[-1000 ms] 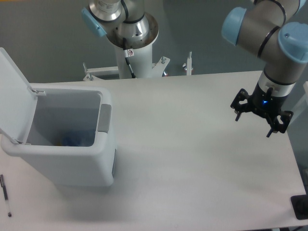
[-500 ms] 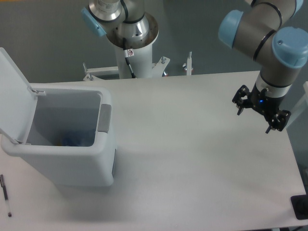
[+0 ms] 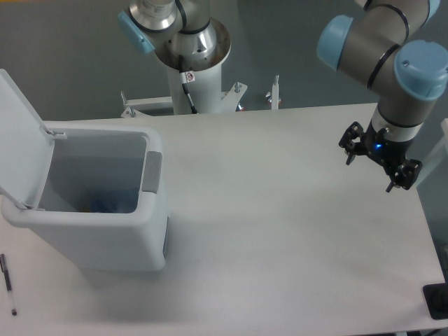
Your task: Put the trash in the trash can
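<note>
**Q:** Jaws: how are they set, and is anything carried between them?

**A:** The two fingers of the gripper (image 3: pixel 379 164) are seen spread apart with nothing between them. The gripper is held above the table (image 3: pixel 280 231), near its far right corner and well apart from the trash can (image 3: pixel 105 203).

**Q:** Where is the trash to be found, taking the trash can as the landmark?

**A:** Inside it. The lid (image 3: pixel 21 133) is tipped back on the left side of the can, so the opening is exposed. A bluish shape, judged to be the bottle (image 3: pixel 105 203), is made out at the bottom, with a small yellowish speck just beside it. The paper scrap cannot be picked out in the shadow. No trash is seen on the table outside the can. Only a thin black pen (image 3: pixel 8 283) is left, just in front of the can's near left corner, and it is not counted as trash.

**Q:** Which relation matters for any coming move?

**A:** The can lies far to the left of the jaws, and nothing graspable is seen below or beside them. The bottle's long axis cannot be judged at this depth. The task is therefore judged to be essentially finished.

**Q:** Can any writing be read?

**A:** None. A small sticker is seen on the white arm base (image 3: pixel 192 77) behind the can, but its print is too small.
</note>
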You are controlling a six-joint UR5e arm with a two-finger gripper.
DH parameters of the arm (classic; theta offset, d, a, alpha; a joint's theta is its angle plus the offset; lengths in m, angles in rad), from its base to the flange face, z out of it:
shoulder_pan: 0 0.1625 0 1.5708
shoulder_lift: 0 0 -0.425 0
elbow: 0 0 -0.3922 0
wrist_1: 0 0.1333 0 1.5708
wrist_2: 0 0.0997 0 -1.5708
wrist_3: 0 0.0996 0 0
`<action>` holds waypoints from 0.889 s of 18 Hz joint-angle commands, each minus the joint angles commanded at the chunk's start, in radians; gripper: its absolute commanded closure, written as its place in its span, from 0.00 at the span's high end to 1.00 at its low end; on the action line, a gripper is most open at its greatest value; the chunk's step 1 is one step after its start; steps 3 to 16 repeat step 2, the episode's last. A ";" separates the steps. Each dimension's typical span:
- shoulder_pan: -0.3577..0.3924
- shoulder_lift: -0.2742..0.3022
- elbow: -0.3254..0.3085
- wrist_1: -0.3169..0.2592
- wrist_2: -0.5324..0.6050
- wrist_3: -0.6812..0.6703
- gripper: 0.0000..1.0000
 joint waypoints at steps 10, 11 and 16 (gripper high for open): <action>-0.002 0.000 0.000 0.002 0.000 0.000 1.00; -0.002 0.000 0.000 0.002 0.000 0.000 1.00; -0.002 0.000 0.000 0.002 0.000 0.000 1.00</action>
